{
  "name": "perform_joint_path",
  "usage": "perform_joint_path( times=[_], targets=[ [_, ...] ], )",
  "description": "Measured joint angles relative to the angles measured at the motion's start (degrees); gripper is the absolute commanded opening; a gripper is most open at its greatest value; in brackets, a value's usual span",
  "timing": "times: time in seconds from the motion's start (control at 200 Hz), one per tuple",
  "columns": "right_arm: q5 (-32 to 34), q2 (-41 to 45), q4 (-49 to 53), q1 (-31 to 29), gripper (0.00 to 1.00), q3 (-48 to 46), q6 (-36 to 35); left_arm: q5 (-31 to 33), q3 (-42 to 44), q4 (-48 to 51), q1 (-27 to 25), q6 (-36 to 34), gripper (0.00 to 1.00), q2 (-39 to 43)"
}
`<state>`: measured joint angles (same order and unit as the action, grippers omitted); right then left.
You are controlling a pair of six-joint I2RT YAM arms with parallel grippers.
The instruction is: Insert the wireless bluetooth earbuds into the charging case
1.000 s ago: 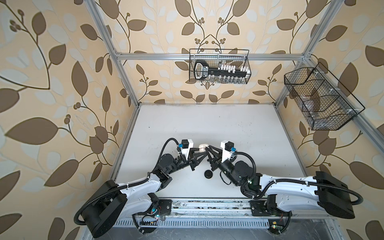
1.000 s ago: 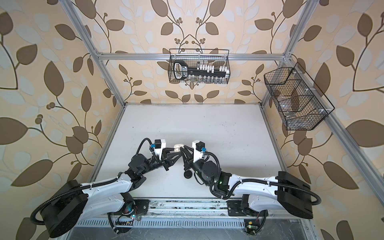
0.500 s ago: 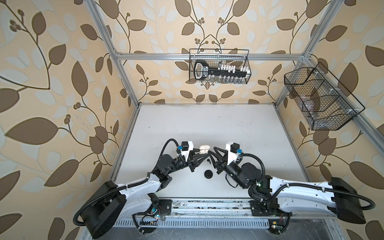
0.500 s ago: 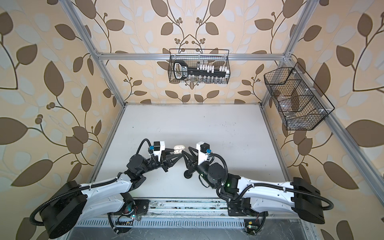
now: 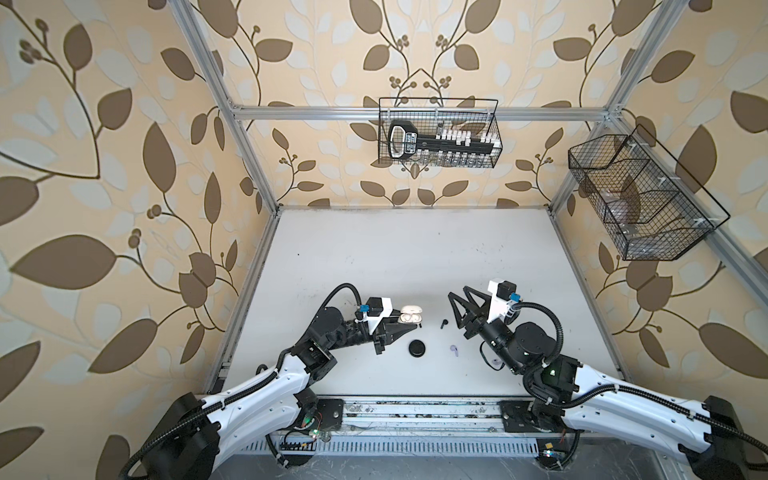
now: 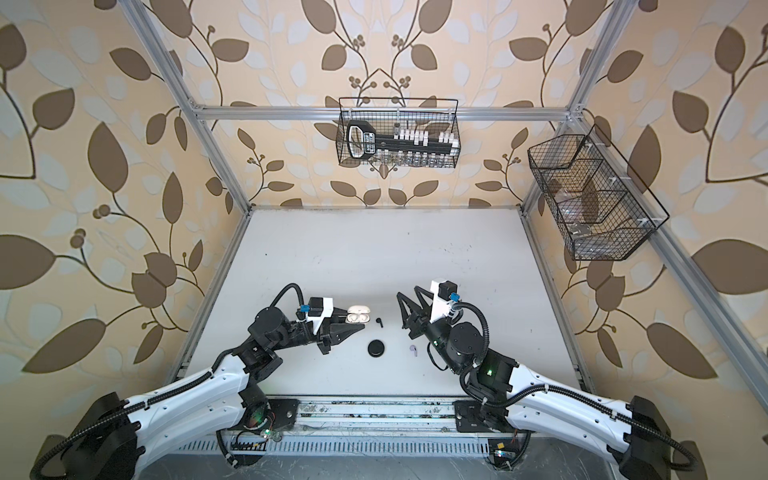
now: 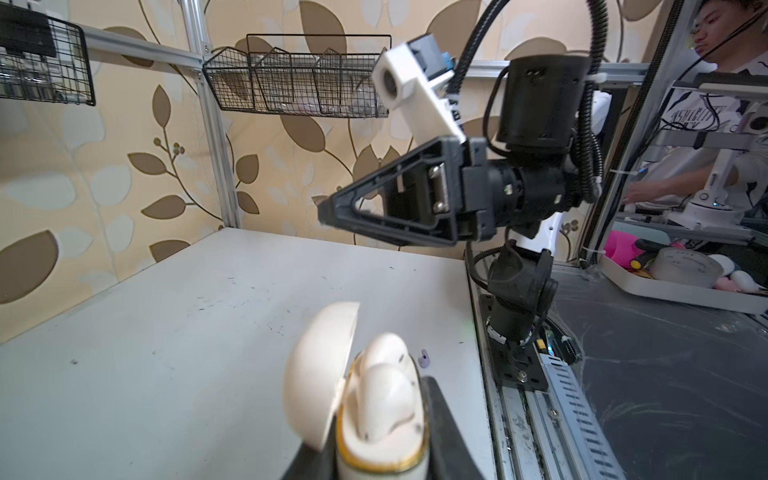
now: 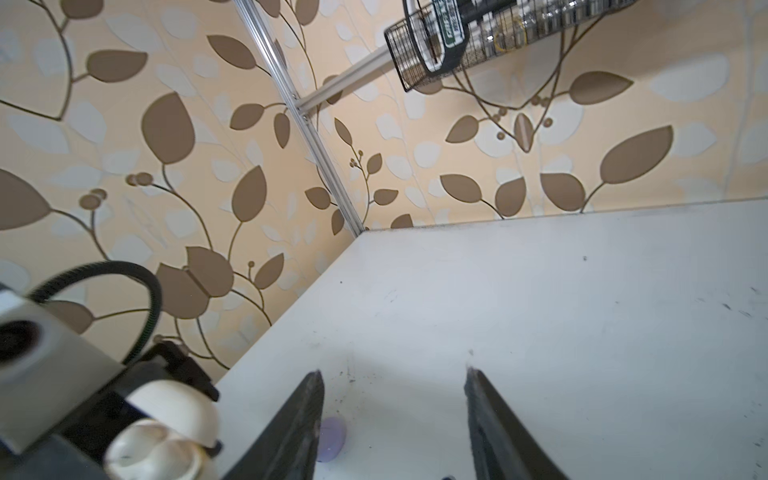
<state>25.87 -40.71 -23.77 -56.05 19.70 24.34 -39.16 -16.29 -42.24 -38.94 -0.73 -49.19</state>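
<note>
The left gripper (image 5: 405, 321) pinches the open white case (image 7: 320, 374), two white earbuds (image 7: 386, 395) seated inside. The right gripper (image 5: 457, 292), jaws spread and empty, hangs above the table (image 5: 395, 257); a black earbud (image 5: 444, 323) lies between it and the case, the free right arm better placed to fetch it.

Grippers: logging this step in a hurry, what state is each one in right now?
Left gripper: shut on the open white charging case.
Right gripper: open, holding nothing.
</note>
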Motion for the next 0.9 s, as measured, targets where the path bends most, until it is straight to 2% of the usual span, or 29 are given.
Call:
perform_joint_path(
  times=[0.105, 0.345, 0.465, 0.735, 0.9],
  targets=[
    [-5.3, -1.4, -1.0, 2.9, 0.55, -2.1, 0.1, -1.6, -0.8, 2.2, 0.0, -0.6, 0.00, 0.0],
    [-14.0, -5.8, -5.6, 2.7, 0.55, -2.1, -0.7, -4.5, -5.5, 11.3, 0.0, -1.7, 0.00, -2.0],
    [-15.5, -7.3, -8.0, 1.6, 0.55, -2.1, -1.5, -4.9, -8.4, 15.1, 0.0, -2.2, 0.00, -2.7],
    [-18.6, -13.9, -11.6, -0.9, 0.53, -1.6, -3.3, -6.5, -9.2, 18.7, 0.0, -2.6, 0.00, -3.8],
    [-17.0, -16.0, -12.6, -4.1, 0.51, -0.9, -5.4, -8.1, -9.2, 19.8, -0.1, -3.4, 0.00, -3.7]
  ],
)
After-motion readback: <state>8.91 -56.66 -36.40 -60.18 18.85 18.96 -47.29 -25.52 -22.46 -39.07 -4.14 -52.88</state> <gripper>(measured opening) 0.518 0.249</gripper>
